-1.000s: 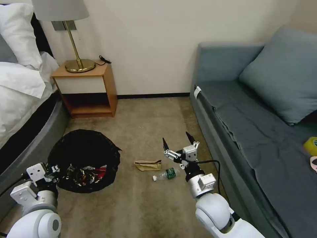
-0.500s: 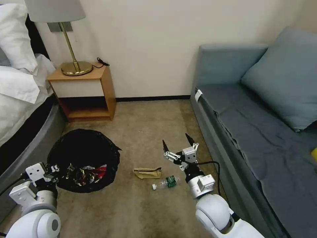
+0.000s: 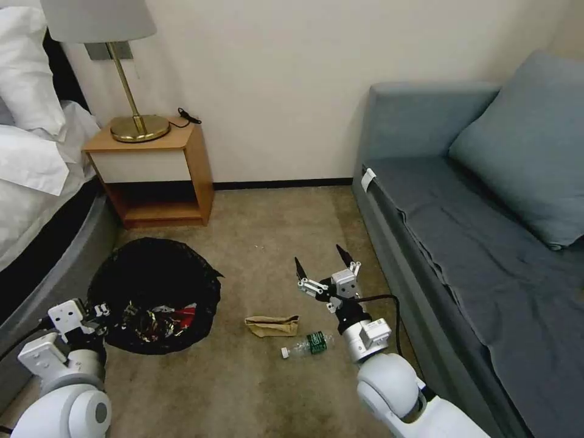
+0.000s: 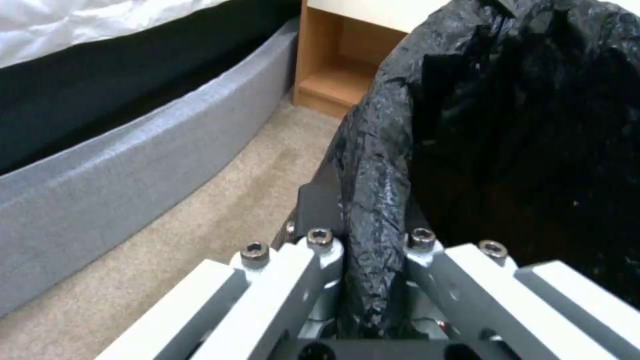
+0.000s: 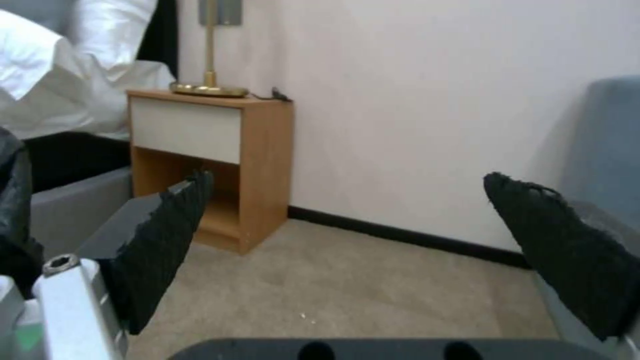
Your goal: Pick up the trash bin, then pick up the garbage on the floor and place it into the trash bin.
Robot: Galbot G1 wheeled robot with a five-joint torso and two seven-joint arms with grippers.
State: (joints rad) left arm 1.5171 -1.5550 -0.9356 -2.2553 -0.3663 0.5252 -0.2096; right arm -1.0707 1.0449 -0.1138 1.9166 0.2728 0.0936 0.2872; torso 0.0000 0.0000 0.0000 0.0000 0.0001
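Right end effector point(image 3: 321, 266) (fingers spread) hovers just beyond the brown paper bag point(image 3: 272, 325).

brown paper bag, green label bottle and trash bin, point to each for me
brown paper bag point(image 3: 272, 325), head view, middle of the crumpled paper.
green label bottle point(image 3: 315, 342), head view, on the green label.
trash bin point(image 3: 152, 267), head view, black liner on the far inner wall.

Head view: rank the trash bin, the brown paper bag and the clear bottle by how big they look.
1. Trash bin, by far the largest; the left gripper is clamped on its bag-lined rim.
2. Brown paper bag.
3. Clear bottle, about as long as the bag but thinner, so a close call.
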